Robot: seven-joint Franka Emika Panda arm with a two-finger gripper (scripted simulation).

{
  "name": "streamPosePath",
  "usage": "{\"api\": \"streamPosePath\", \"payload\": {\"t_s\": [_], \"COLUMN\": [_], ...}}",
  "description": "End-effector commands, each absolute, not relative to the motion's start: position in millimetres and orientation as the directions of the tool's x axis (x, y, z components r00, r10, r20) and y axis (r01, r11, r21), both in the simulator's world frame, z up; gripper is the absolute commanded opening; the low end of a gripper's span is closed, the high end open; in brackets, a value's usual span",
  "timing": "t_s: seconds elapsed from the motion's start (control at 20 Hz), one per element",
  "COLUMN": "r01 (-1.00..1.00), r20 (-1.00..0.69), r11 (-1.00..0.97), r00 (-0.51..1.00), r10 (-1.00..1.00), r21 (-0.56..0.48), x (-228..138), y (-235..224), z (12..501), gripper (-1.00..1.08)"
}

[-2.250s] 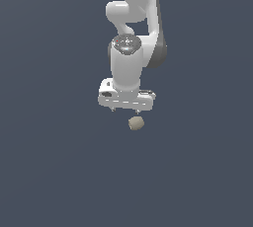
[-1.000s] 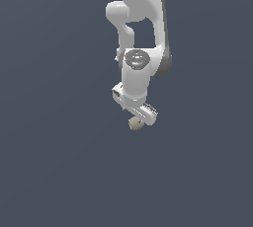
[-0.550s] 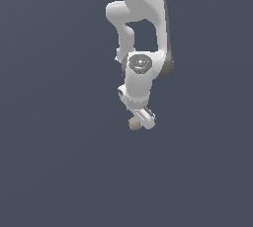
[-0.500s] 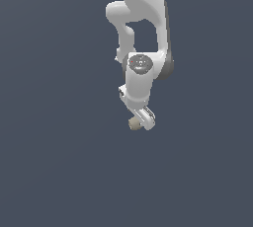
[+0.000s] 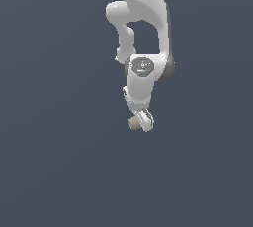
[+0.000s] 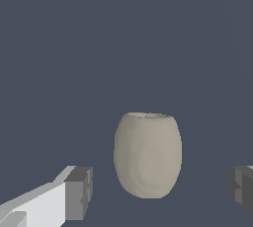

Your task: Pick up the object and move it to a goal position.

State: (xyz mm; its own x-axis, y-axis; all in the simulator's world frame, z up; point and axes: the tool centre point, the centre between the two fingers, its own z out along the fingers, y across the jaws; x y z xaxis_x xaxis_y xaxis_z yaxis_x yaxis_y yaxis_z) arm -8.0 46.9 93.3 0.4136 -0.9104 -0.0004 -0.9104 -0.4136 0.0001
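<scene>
flat slate-blue ground fills both views, unmarked, with no walls or edges i can see. my object (image 6: pixel 147 154) is a matte beige, egg-shaped lump with a flattened end. it sits below the gripper (image 6: pixel 160 191) pads (image 6: pixel 79 193), clear gaps either side, so the jaws stand wide, gripping nothing.

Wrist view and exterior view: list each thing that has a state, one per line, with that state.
gripper: open, fingers above the object, nothing held.
object: lying on its side below the gripper's fingers, not gripped; whether it rests on a surface cannot be told.
arm: reaching down, gripper still above the object in the exterior view.
</scene>
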Motion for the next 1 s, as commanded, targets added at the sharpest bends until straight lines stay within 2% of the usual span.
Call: {"api": "streamPosePath", "payload": {"t_s": [0.0,0.45,0.95], "r01": [-0.920,-0.925,-0.926], "r20": [0.000,0.000,0.000], "r11": [-0.392,-0.380,-0.376], "r00": [0.392,0.380,0.376], "r10": [-0.920,-0.925,-0.926], "r21": [0.000,0.000,0.000], "x": [-8,-9,-10], "y": [48,48,48], "z": [92,88,45], "gripper": [1.00,1.00,1.00]}}
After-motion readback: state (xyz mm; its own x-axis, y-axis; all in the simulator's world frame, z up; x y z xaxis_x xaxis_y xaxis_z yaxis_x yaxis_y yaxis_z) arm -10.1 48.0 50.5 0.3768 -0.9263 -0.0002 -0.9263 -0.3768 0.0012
